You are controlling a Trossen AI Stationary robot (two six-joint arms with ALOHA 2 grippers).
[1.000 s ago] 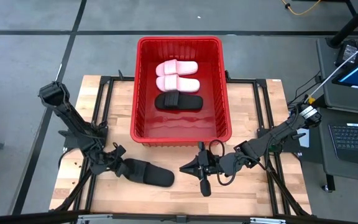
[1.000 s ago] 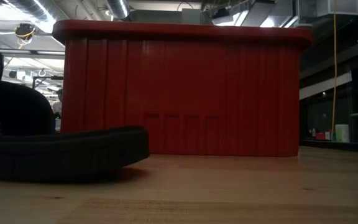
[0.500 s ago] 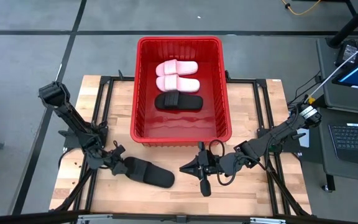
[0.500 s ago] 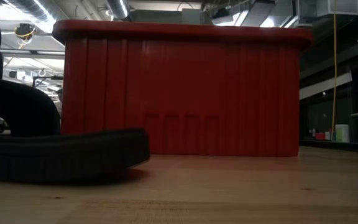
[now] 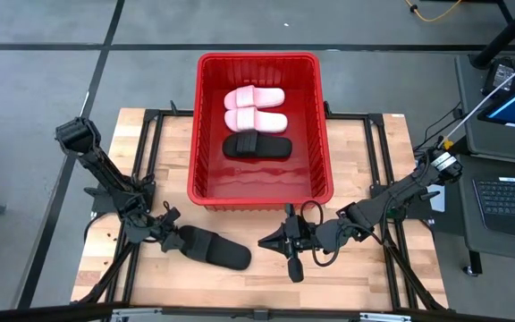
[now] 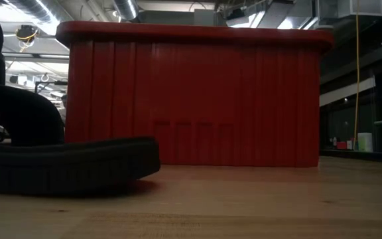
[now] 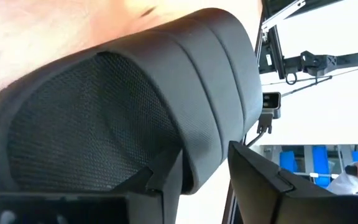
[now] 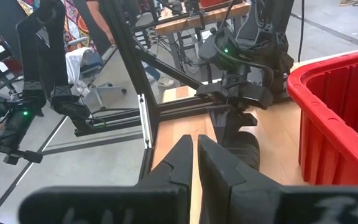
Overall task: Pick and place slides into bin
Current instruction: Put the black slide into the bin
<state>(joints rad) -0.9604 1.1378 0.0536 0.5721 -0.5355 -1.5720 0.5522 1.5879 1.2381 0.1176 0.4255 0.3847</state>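
Observation:
The red bin (image 5: 257,59) stands at the table's far middle and fills the low view (image 6: 197,99). In it lie two pale pink slides (image 5: 255,97) (image 5: 256,119) and one black slide (image 5: 256,147). Another black slide (image 5: 217,251) rests sole-down on the wood at the near left (image 6: 65,162). My left gripper (image 5: 175,237) is at its strap (image 7: 166,93), open, one finger under the strap and one outside it. My right gripper (image 5: 268,241) is shut and hangs above the table in front of the bin, holding nothing. My left gripper comes level from the table's left at the strap's edge (image 7: 211,158). One finger (image 7: 166,177) reaches inside along the mesh lining; whether it touches, I cannot tell. The outer finger (image 7: 260,186) stands clear, with a gap showing. The slide lies on the table.
Bare wood lies between the bin and the near edge (image 5: 365,273). Black frame rails (image 5: 378,152) run along the table's sides. A desk with a laptop (image 5: 508,192) stands past the right edge. The left arm (image 8: 241,74) shows in the right wrist view, with the room behind it.
My left gripper has stayed at the black slide's strap and tipped at the wrist. In the low view the strap's arch has shifted slightly toward the bin, and the sole's raised end has settled a little flatter.

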